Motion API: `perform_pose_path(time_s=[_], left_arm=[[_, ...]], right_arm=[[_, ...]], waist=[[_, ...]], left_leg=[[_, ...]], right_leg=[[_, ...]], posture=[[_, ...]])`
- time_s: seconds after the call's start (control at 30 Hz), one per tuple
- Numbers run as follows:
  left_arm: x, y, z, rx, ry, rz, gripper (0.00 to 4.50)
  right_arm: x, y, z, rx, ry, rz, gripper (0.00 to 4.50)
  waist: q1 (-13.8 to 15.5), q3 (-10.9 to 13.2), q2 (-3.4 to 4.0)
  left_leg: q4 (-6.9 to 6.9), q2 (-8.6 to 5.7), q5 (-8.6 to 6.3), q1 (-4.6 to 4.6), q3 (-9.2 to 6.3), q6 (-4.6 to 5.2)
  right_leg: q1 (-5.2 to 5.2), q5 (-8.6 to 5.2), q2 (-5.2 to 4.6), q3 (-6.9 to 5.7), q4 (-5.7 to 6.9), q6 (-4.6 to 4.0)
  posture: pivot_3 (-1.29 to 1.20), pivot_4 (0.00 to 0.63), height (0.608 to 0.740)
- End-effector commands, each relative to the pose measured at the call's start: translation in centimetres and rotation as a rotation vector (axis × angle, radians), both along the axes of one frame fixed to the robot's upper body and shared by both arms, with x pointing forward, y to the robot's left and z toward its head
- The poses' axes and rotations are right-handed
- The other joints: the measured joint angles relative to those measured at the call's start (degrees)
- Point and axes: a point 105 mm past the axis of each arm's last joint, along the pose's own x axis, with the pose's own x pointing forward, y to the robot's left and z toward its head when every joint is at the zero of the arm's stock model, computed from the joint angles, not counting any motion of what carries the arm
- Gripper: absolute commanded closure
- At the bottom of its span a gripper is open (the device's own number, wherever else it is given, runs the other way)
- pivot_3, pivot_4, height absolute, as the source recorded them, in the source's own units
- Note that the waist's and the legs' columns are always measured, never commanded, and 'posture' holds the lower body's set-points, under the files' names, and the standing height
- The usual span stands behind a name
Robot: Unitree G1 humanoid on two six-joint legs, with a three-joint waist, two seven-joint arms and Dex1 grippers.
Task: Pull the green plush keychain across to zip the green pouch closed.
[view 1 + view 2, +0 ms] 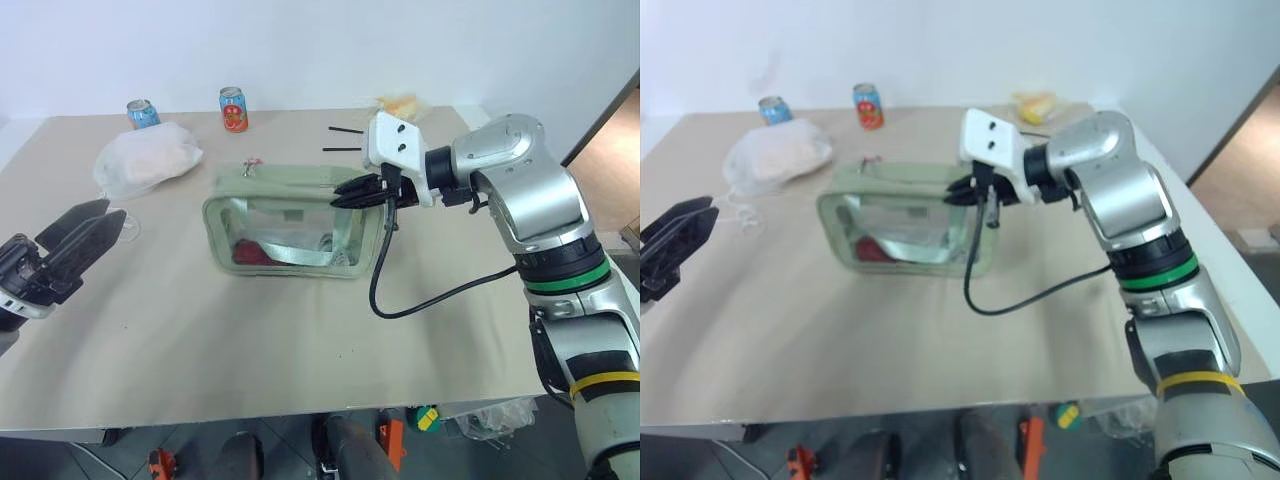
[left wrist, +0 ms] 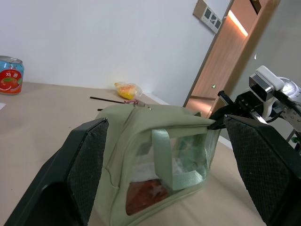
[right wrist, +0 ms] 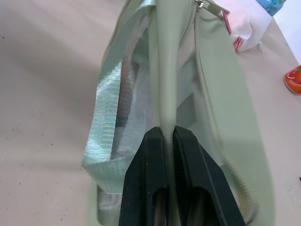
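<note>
R tool pinching green pouch edge, L tool open, apart

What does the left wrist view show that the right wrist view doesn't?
Left wrist view alone: the left gripper with fingers wide open, a yellow packet and black sticks behind the green pouch, and a wooden door. Right wrist view alone: the zipper teeth running along the pouch top, seen close up. Both: the pouch, its webbing strap, the red can, and the right gripper shut on the pouch's edge.
</note>
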Motion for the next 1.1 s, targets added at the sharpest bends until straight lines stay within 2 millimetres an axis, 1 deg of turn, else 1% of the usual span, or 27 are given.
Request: perform_pose_path(time_s=[0.03, 0.3, 0.4, 0.67, 0.77, 0.8, 0.87, 0.93, 1.0, 1.03, 1.07, 1.1], left_arm=[[-0.2, 0.0, 1.1, 0.028, -0.041, -0.002, 0.42], [-0.1, 0.1, 1.2, 0.027, -0.043, -0.001, 0.42], [-0.1, 0.2, 1.2, 0.023, -0.043, 0.001, 0.42], [0.0, 0.1, 1.2, 0.020, -0.041, -0.001, 0.42], [0.1, 0.1, 1.2, 0.020, -0.040, 0.000, 0.42], [0.1, 0.0, 1.1, 0.020, -0.039, -0.001, 0.42], [0.2, -0.1, 1.1, 0.021, -0.038, -0.003, 0.42], [0.3, -0.2, 0.8, 0.027, -0.030, -0.005, 0.42], [0.4, -0.4, 0.6, 0.037, -0.020, -0.011, 0.42], [0.5, -0.5, 0.4, 0.045, -0.012, -0.014, 0.42], [0.6, -0.6, 0.1, 0.058, 0.000, -0.017, 0.42], [0.7, -0.8, -0.4, 0.076, 0.015, -0.019, 0.42]], right_arm=[[-0.9, 0.0, 1.7, 0.016, -0.067, 0.022, 4.47], [-1.5, 0.1, 2.4, 0.031, -0.066, 0.049, 4.47], [-1.6, 0.1, 2.3, 0.032, -0.061, 0.050, 4.47], [-1.3, 0.1, 1.1, 0.027, -0.032, 0.042, 4.47], [-1.8, 0.2, 0.4, 0.022, -0.017, 0.071, 4.47], [-2.0, 0.1, 0.1, 0.018, -0.017, 0.081, 3.79], [-2.4, -0.1, -0.6, -0.005, -0.013, 0.106, 3.21], [-2.5, -0.2, -0.8, 0.005, 0.004, 0.105, 2.52], [-2.4, -0.3, -0.7, 0.040, 0.026, 0.092, 1.77], [-2.4, -0.6, -0.6, 0.058, 0.042, 0.092, 1.54], [-2.5, -1.0, -0.4, 0.076, 0.057, 0.092, 0.99], [-2.4, -1.4, 0.2, 0.123, 0.075, 0.079, 0.74]], waist=[[0.0, 0.0, 0.00], [0.0, 0.0, 0.00], [0.0, 0.0, 0.00], [0.0, 0.0, 0.00], [0.0, 0.0, -0.01], [0.0, 0.0, -0.01], [0.0, 0.0, -0.01], [0.0, 0.0, -0.01], [0.0, 0.0, -0.01], [0.0, 0.0, -0.01], [0.0, 0.0, -0.01], [0.0, 0.0, -0.01]], left_leg=[[0.00, 0.00, 0.00, 0.00, 0.00, 0.00], [0.00, 0.00, 0.00, 0.00, 0.01, 0.00], [0.00, 0.00, 0.00, 0.00, 0.01, 0.00], [0.00, 0.00, 0.00, 0.00, 0.00, 0.00], [0.00, 0.00, 0.00, 0.00, 0.00, 0.00], [0.00, 0.00, 0.00, 0.00, 0.00, 0.00], [0.00, 0.00, 0.00, 0.01, 0.00, 0.00], [0.00, -0.01, 0.00, 0.01, -0.01, 0.00], [0.01, -0.01, 0.00, 0.03, 0.02, 0.00], [0.01, -0.01, 0.00, 0.04, 0.03, 0.00], [0.01, -0.01, 0.00, 0.05, 0.01, 0.00], [0.01, -0.01, 0.01, 0.05, 0.00, 0.00]], right_leg=[[0.00, 0.00, 0.00, 0.00, 0.00, 0.00], [0.00, 0.00, -0.01, 0.01, 0.00, 0.00], [0.00, 0.00, -0.01, 0.01, 0.00, 0.00], [0.00, 0.00, 0.00, 0.00, 0.00, 0.00], [0.01, 0.00, 0.00, 0.00, 0.00, 0.00], [0.02, 0.00, 0.00, 0.00, 0.00, 0.00], [0.02, 0.00, 0.00, 0.01, 0.00, 0.00], [0.04, 0.00, -0.01, -0.01, 0.00, 0.00], [0.03, 0.01, -0.01, 0.03, 0.00, 0.02], [0.03, 0.01, -0.01, 0.04, 0.00, 0.02], [0.05, 0.01, 0.00, 0.01, 0.00, 0.02], [0.06, 0.01, 0.01, 0.00, 0.00, 0.02]], posture=[[0.00, 0.150, 0.740], [0.00, 0.150, 0.740], [0.00, 0.150, 0.740], [0.00, 0.150, 0.740], [0.00, 0.150, 0.740], [0.00, 0.150, 0.740], [0.00, 0.150, 0.740], [0.00, 0.150, 0.740], [0.00, 0.150, 0.740], [0.00, 0.150, 0.740], [0.00, 0.150, 0.740], [0.00, 0.150, 0.740]])
